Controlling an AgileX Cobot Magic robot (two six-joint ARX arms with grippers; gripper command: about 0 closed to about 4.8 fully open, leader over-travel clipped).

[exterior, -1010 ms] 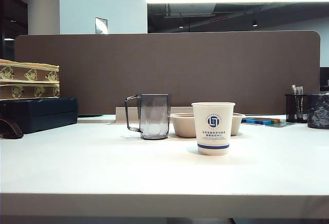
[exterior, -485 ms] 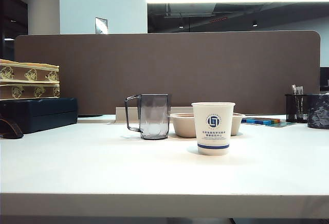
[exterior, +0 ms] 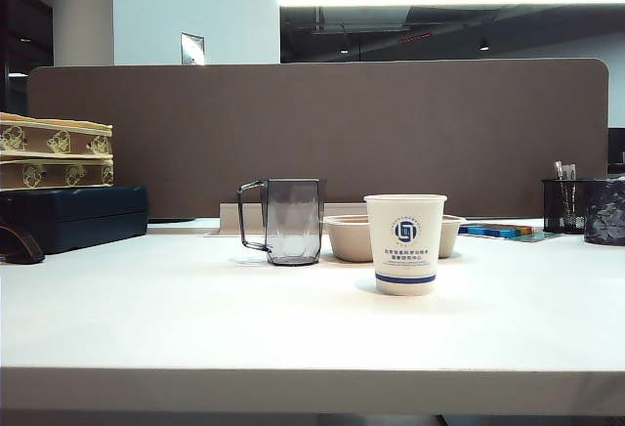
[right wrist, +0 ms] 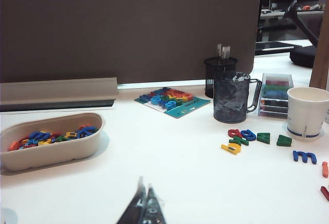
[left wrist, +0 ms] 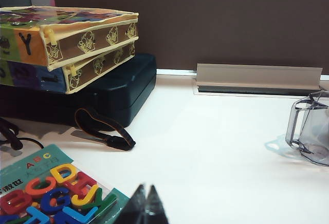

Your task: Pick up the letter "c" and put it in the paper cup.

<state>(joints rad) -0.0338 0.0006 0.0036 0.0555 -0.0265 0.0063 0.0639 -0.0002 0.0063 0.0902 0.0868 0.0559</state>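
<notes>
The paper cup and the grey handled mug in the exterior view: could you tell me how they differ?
The paper cup is white, opaque and handleless, with a blue logo and band; the grey mug is see-through, with a side handle. The paper cup stands nearer the camera, the grey mug further back and left. Both stand upright on the table.

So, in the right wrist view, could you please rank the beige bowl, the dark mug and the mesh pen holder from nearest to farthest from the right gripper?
From the shut right gripper:
1. Beige bowl, holding letters, nearest.
2. Dark mug, mid-table on the other side.
3. Mesh pen holder, just behind the mug, by the partition.
</notes>
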